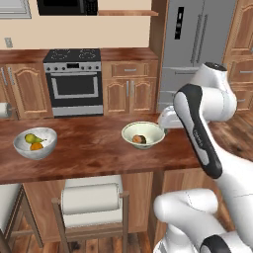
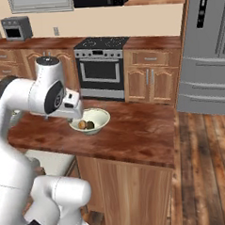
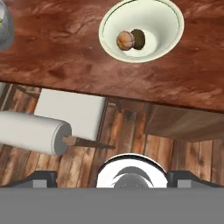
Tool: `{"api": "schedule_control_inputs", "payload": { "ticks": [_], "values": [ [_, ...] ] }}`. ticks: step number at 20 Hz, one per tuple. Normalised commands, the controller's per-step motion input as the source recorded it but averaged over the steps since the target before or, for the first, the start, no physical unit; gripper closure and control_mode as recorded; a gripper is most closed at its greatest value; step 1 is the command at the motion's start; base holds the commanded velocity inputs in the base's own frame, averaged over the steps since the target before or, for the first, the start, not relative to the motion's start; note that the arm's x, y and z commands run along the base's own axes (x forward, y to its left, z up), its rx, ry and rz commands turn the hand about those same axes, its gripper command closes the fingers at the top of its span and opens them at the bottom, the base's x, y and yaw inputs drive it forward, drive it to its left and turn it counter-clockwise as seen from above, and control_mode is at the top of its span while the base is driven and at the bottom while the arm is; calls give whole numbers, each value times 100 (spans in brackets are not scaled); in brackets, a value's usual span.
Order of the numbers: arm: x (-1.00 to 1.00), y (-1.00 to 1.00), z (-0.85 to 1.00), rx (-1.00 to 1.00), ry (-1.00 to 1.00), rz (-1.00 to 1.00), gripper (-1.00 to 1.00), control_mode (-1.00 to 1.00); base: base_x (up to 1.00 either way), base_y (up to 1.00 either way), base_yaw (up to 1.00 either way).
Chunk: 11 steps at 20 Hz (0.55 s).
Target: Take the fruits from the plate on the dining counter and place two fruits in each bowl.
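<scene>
Counter (image 1: 94,148) seen with two bowls on it, well apart. Left bowl (image 1: 34,143) loaded with pear (image 1: 31,138) and orange (image 1: 36,146). Right bowl (image 1: 143,135) loaded with tan fruit (image 1: 137,139) and dark fruit (image 1: 143,140), touching each other. Plate (image 1: 168,118) not in view. Gripper (image 2: 77,115) parked high over floor in front of counter; claw released, nothing grasped. Stool (image 1: 91,200) tucked under counter.
</scene>
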Motion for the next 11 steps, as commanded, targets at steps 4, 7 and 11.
{"api": "schedule_control_inputs", "payload": {
  "ticks": [4,7,11],
  "values": [
    [-100,-33,18,1,-19,0,-100,-100,0,0,0],
    [-100,-43,0,0,-17,0,-100,-100,0,0,0],
    [-97,-32,2,0,-15,-1,-100,-100,0,0,0]
  ]
}}
